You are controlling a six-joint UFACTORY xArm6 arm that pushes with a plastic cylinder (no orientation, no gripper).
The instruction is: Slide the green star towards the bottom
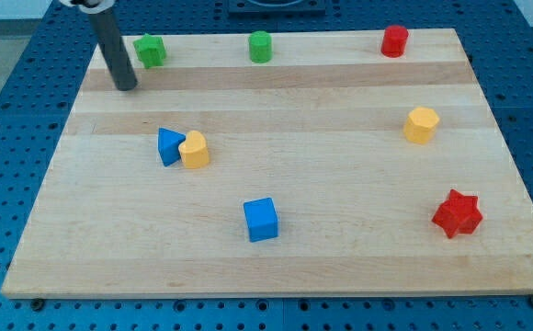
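The green star sits near the top left corner of the wooden board. My tip rests on the board just below and to the left of the green star, a short gap apart from it. The dark rod rises from the tip toward the view's top left.
A green cylinder and a red cylinder stand along the top edge. A blue triangle touches a yellow block left of centre. A blue cube lies lower centre, a yellow hexagon and a red star at the right.
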